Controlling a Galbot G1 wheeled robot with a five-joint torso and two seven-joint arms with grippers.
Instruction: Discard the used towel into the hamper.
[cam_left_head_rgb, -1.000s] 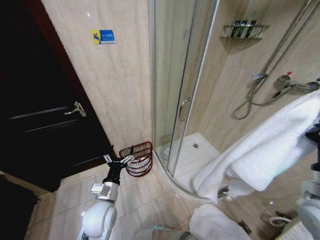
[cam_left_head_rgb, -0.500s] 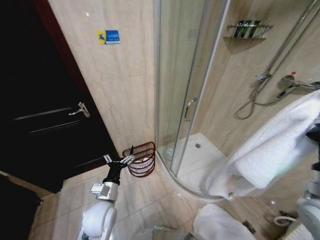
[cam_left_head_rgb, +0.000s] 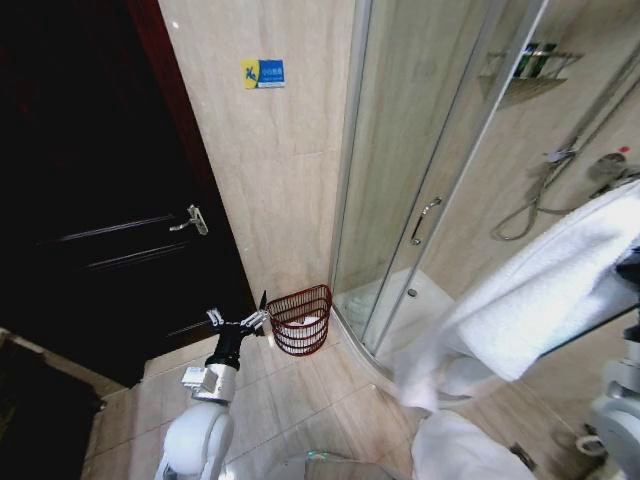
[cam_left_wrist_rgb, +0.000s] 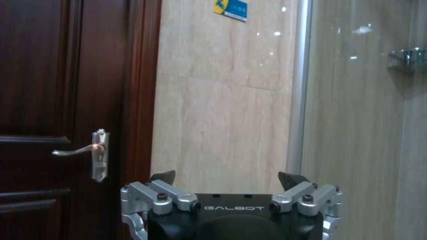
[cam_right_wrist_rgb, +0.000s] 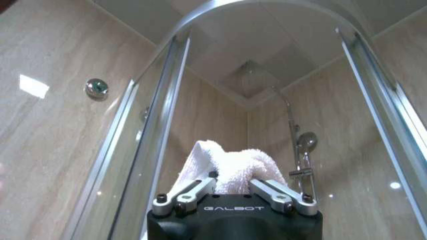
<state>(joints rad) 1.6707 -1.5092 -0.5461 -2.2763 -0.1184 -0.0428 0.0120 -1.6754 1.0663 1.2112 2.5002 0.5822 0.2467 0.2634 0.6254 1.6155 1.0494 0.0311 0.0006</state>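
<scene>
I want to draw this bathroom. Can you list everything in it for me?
towel: one, white, hanging from the right gripper, by the shower.
hamper: one, red-brown wire, on the floor against the wall, beside the shower.
door: one, dark, with a silver handle, left of the wall.
sign: one, blue and yellow, high on the wall.
shower: one, glass, with a hose and a shelf of bottles.
left gripper: fingers open, low, near the hamper.
right gripper: fingers shut on the towel.

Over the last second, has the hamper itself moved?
No. The hamper sits beside the foot of the shower frame exactly as before; the whole head view slid sideways, so the camera turned.
</scene>
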